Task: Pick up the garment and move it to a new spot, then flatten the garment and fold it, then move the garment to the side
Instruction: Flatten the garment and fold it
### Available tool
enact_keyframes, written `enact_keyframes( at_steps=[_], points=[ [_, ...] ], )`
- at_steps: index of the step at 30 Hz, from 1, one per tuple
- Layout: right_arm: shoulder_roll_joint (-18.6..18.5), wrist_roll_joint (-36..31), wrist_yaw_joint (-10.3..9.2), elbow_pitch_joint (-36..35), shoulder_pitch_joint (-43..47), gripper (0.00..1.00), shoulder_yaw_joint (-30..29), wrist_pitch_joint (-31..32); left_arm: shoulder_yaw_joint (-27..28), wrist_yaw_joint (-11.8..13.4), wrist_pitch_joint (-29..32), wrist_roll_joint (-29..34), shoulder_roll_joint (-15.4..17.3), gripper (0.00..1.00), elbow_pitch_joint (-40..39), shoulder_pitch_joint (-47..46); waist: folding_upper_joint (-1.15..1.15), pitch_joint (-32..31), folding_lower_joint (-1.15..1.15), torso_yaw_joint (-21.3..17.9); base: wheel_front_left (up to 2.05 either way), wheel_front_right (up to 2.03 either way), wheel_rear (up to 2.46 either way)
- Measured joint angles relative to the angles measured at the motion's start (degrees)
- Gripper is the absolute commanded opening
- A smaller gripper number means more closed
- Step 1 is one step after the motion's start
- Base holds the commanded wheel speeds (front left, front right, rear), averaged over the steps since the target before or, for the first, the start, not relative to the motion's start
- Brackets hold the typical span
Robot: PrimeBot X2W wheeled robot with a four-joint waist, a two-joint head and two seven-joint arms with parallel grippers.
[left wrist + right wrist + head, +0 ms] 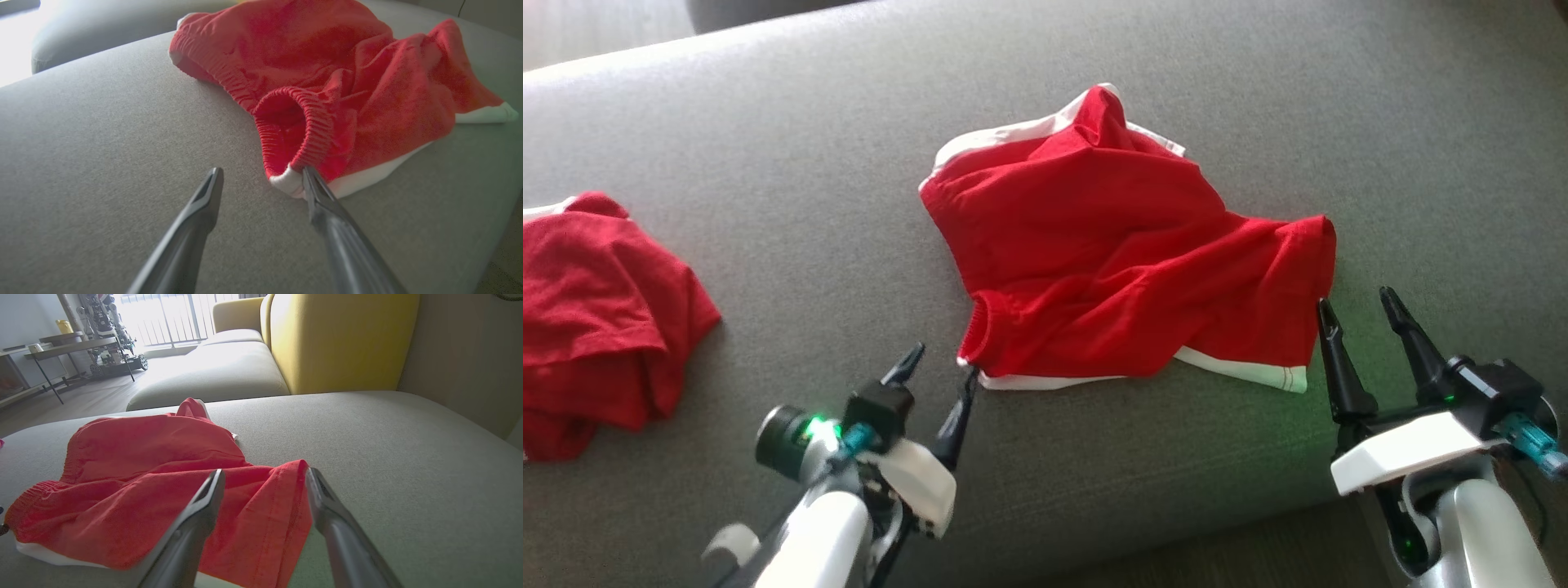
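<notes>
The garment (pixel 1111 245) is a pair of red shorts with white trim, lying crumpled in the middle of a grey cushion (pixel 849 163). My left gripper (pixel 943 363) is open at its near left corner; in the left wrist view the right fingertip (pixel 310 175) touches the white hem beside the elastic waistband (pixel 302 130). My right gripper (pixel 1356 306) is open just off the garment's right leg edge. In the right wrist view that red leg edge (pixel 269 514) lies between my two fingers.
A second red garment (pixel 596 318) lies bunched at the cushion's left edge. The cushion's front edge (pixel 1176 523) runs just before both arms. A yellow sofa back (pixel 339 339), another grey seat (pixel 220 375) and a side table (pixel 77 345) stand beyond.
</notes>
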Motion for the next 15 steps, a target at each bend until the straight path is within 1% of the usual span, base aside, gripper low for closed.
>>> enact_keyframes(
  at_steps=[4, 9, 11, 15],
  points=[
    [0.0, 0.5, 0.0, -0.1, 0.0, 1.0, 0.1, -0.1, 1.2, 0.0, 0.0, -3.7, -0.9, 1.0, 2.6, -1.8, 0.0, 1.1, 0.0, -0.8, 0.0, 0.0, 0.0],
    [0.0, 0.5, 0.0, -0.3, -0.1, 1.0, 0.0, -0.1, 1.2, -0.2, 0.0, -6.1, -1.2, 1.0, 5.6, -2.8, 0.0, 1.9, 0.01, -1.4, 0.0, 0.0, 0.0],
    [0.0, 0.5, 0.0, -0.3, -0.1, 1.0, 0.0, -0.1, 1.1, -0.6, 0.0, -7.2, -1.3, 1.0, 6.3, -3.3, 0.0, 2.0, 0.01, -1.5, 0.0, 0.0, 0.0],
    [0.0, 0.5, 0.0, -0.3, -0.3, 1.0, -0.2, -0.1, 0.7, -0.7, 0.0, -8.3, -1.5, 1.0, 7.4, -4.3, 0.0, 2.1, 0.0, -1.4, 0.0, 0.0, 0.0]
  ],
)
